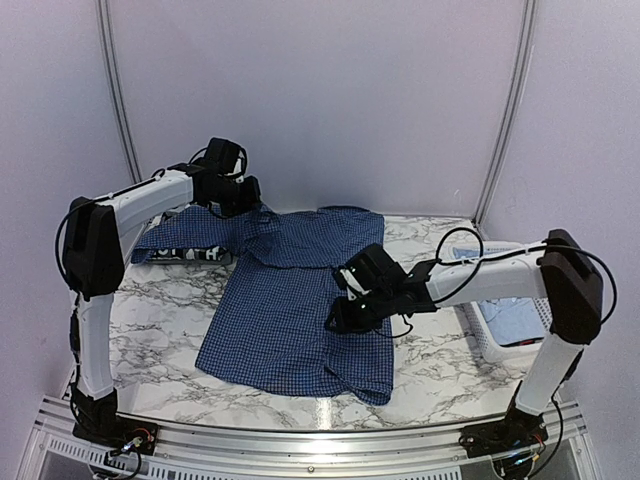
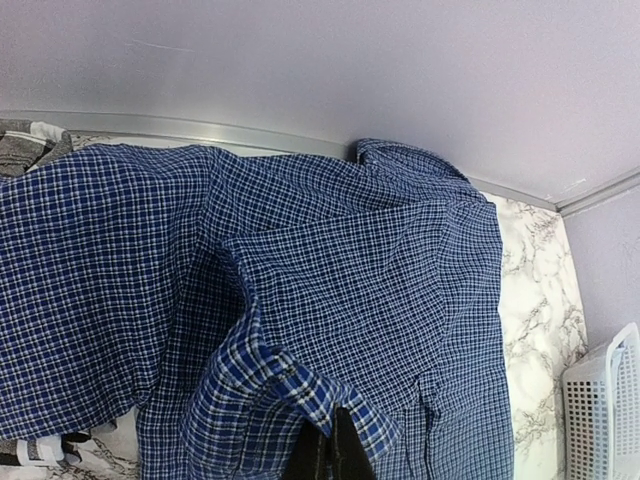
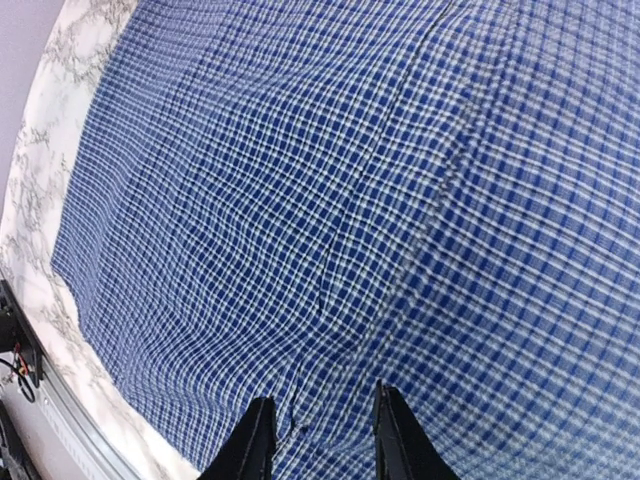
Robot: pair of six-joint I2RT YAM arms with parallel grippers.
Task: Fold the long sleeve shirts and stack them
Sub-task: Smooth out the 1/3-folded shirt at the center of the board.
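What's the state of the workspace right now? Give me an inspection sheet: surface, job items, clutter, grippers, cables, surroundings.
Surface: marble table.
Job's things: dark blue checked shirt spread at centre, a fold lifted at far left; black-and-white printed cloth peeking from under it; pale blue cloth in the basket.
Clutter: white slatted basket at the right edge.
Grippers: left gripper shut on the dark blue fabric; right gripper over the shirt, jaws apart.
Cables: black cables loop along both arms.
Surroundings: pale walls, metal poles.

Marble-patterned table [image 1: 160, 330] sits under even diffuse light, plain pale lilac walls [image 1: 320, 90] left, far and right, curved metal poles [image 1: 117, 90] at both far corners, aluminium rail [image 1: 300, 432] along the near edge.
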